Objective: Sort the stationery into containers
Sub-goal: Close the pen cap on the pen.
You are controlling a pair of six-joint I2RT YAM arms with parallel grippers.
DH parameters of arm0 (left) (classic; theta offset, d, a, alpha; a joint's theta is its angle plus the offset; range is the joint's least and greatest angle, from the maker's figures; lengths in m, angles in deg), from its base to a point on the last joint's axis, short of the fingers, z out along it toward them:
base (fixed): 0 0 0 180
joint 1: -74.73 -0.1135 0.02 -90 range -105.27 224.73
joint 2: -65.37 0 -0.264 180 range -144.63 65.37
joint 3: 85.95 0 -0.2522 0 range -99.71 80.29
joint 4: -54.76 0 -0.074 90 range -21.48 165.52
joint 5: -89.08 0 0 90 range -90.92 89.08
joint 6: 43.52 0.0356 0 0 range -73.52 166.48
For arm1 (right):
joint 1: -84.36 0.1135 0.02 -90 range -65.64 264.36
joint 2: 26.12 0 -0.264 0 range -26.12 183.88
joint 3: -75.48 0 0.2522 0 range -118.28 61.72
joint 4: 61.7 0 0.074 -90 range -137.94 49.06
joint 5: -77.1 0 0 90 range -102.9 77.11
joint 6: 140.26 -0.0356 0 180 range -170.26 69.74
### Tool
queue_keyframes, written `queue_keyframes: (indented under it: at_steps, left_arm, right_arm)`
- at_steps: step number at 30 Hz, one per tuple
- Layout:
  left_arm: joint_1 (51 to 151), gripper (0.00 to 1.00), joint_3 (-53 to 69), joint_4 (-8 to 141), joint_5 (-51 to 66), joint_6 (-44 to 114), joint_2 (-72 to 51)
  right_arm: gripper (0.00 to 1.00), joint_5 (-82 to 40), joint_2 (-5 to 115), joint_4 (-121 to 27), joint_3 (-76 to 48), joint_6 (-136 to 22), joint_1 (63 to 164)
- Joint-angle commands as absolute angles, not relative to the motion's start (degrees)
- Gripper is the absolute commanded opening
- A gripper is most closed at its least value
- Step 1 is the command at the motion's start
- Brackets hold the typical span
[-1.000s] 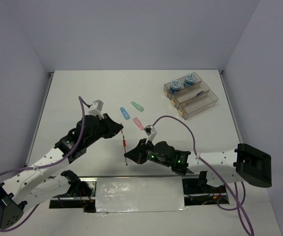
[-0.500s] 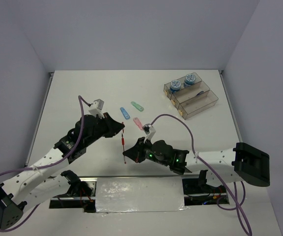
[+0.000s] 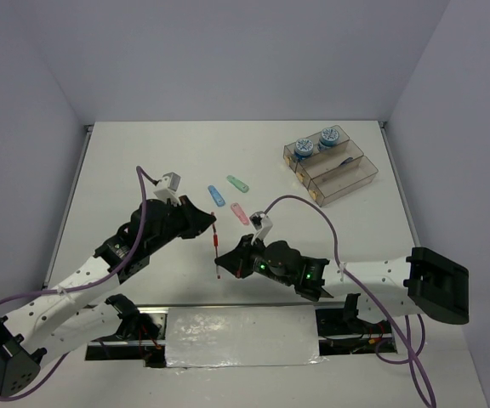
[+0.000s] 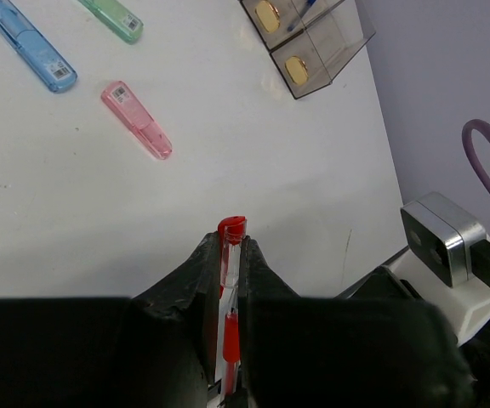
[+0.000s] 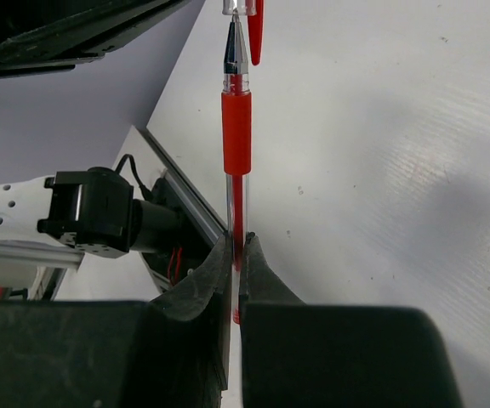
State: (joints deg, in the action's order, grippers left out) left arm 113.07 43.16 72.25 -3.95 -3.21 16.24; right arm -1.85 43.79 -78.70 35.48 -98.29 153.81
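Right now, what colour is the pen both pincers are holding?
The pen is red, clear-barrelled; best seen in right wrist view.

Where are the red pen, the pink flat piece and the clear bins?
red pen [image 5: 236,133], right wrist view, its red grip sleeve.
pink flat piece [image 4: 137,120], left wrist view, its middle.
clear bins [image 3: 345,182], top view, nearest bin's bare floor.

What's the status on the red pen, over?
Left gripper shut on red pen, cap end. Right gripper shut on its other end. Pen not yet in the containers. Pink piece lies flat on table toward them.
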Motion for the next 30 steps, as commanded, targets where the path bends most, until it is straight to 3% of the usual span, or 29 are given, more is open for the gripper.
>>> queue_keyframes:
  at_steps: [1, 20, 30]
  left_arm:
    - [113.3, 0.0, 43.2, 69.0, -2.8, -3.1, 16.7]
    - [113.4, 0.0, 45.2, 65.4, 1.0, -3.3, 15.6]
    - [114.4, 0.0, 46.7, 65.0, 2.3, -2.2, 16.0]
  right_arm:
    - [0.0, -0.3, 42.3, -79.4, 34.7, -97.0, 153.3]
    - [0.0, -0.8, 42.9, -78.9, 31.7, -92.1, 151.1]
    - [0.0, -3.7, 39.5, -84.3, 33.6, -88.0, 145.1]
